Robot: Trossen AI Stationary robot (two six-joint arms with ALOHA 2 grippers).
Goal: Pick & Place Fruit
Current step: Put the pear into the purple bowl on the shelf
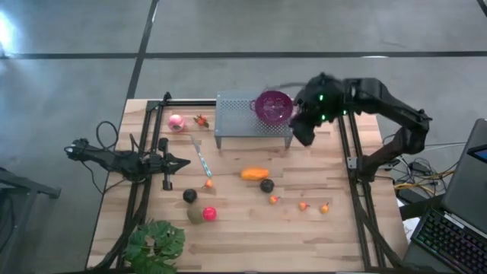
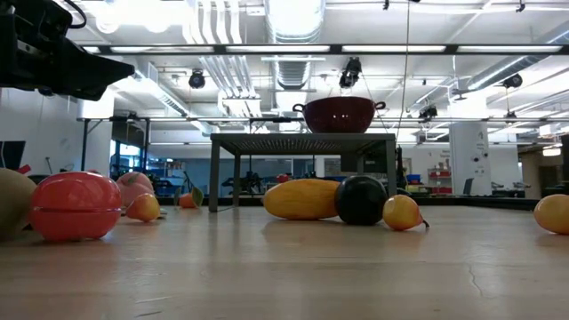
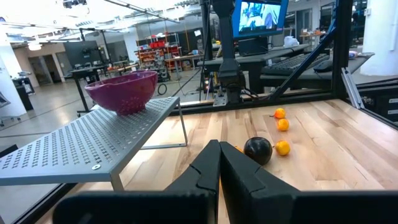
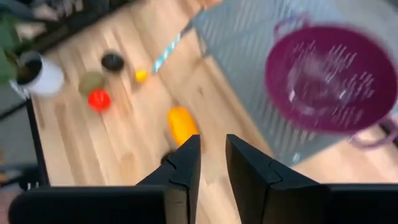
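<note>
Plant (image 1: 154, 245): at the near edge on the left, clear of the fruit and likely no obstacle.
Near fruit: red ball (image 1: 209, 214) touching the olive piece (image 1: 195, 215), with a dark ball (image 1: 189, 196) just behind; a tight cluster, so a pick here leaves little room for the fingers.
Small bits: three orange-red bits (image 1: 303, 205) lie in a loose row to the right, well apart from each other.
Mid fruit: orange piece (image 1: 254, 174) lies flat with a second dark ball (image 1: 266, 185) just beside it; open wood around both, the easiest approach from above.
Left gripper (image 1: 181, 161): raised well above the table's left side, fingers together and empty; it seems to be waiting.
Far fruit: pink ball (image 1: 176, 122) and a small red piece (image 1: 201, 119) sit near the back edge, left of the rack.
Rack (image 1: 236, 118): perforated grey stand at the back, raising the bowl off the table.
Bowl (image 1: 273, 106): purple, upright on the rack's right end, empty as far as shows; probably the drop target.
Right gripper (image 1: 301, 131): raised just right of the bowl, fingers slightly parted with nothing between them, pointing toward the fruit.
Edges: dark frame rails run along both sides.
</note>
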